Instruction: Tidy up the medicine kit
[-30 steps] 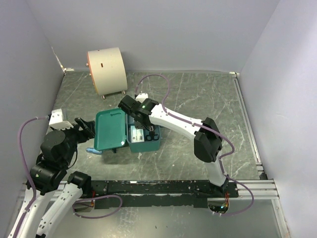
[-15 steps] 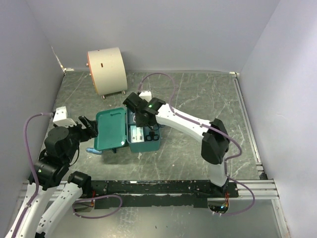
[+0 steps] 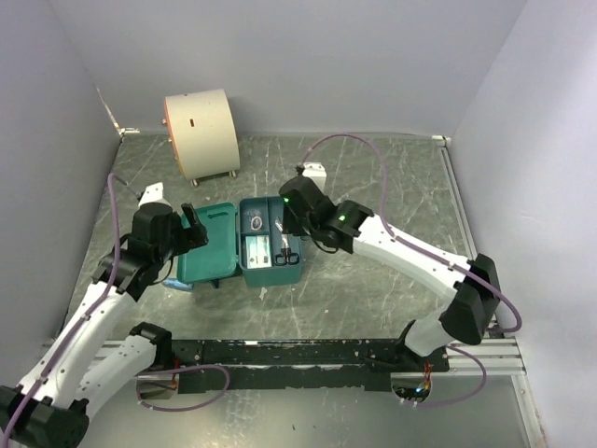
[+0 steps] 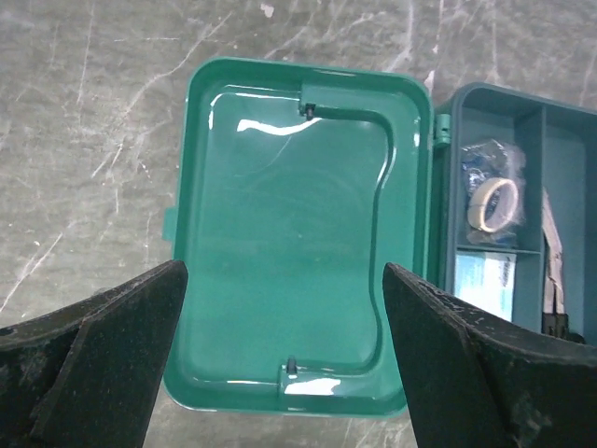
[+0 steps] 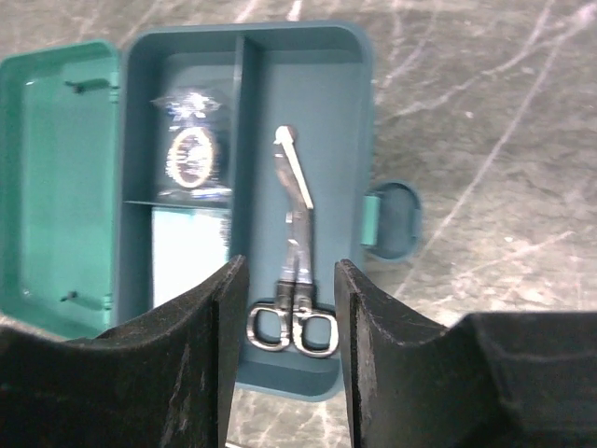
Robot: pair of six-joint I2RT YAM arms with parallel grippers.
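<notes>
Top external view: the teal medicine kit (image 3: 244,246) lies open on the green marbled desk (image 3: 373,280), left of centre and about midway between the far and near edges. Its lid (image 4: 289,243) is folded flat toward the left edge.

Inside the box, a divider sets off a long compartment on the side toward the right edge. A pair of scissors (image 5: 295,233) lies lengthwise there, finger loops toward the near edge. On the hinge side, a roll of tape (image 5: 191,154) in a clear wrapper fills the far compartment, and a pale flat packet (image 5: 187,257) fills the near one. The latch tab (image 5: 396,219) sticks out from the box's right wall.

The right gripper (image 5: 287,280) hangs over the scissors, fingers parted by a narrow gap and gripping nothing. The left gripper (image 4: 284,280) hovers above the open lid, fingers spread wide and empty. A cream drum (image 3: 199,133) lies on its side in the far-left corner.
</notes>
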